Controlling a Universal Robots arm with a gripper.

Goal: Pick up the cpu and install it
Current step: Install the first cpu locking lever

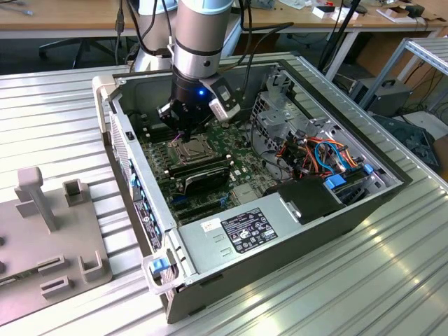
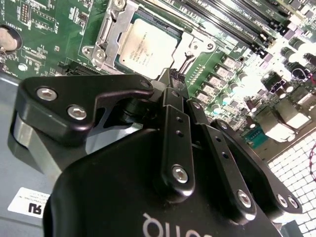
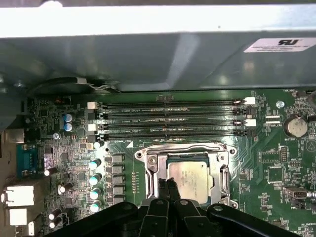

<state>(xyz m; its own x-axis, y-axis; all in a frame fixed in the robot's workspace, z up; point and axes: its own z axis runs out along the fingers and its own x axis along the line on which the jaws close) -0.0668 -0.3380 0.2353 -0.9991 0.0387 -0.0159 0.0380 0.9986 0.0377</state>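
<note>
The cpu (image 3: 190,180) is a silver square chip lying flat inside the metal socket frame (image 3: 148,160) on the green motherboard (image 3: 276,163). It also shows in the second wrist view, the cpu (image 2: 148,47), and in the exterior view, the cpu (image 1: 191,148). My gripper (image 3: 168,186) hangs just above the socket, at the chip's edge. Its two black fingers are pressed together with nothing between them. In the second wrist view the gripper (image 2: 173,76) points down beside the chip, and in the exterior view the gripper (image 1: 184,131) sits low inside the open case.
The open computer case (image 1: 350,210) lies on a ribbed metal table. Memory slots (image 3: 173,118) run next to the socket. A drive cage with orange and blue cables (image 1: 315,157) and a power supply (image 1: 238,234) fill the exterior view's right. A grey fixture (image 1: 49,231) stands left.
</note>
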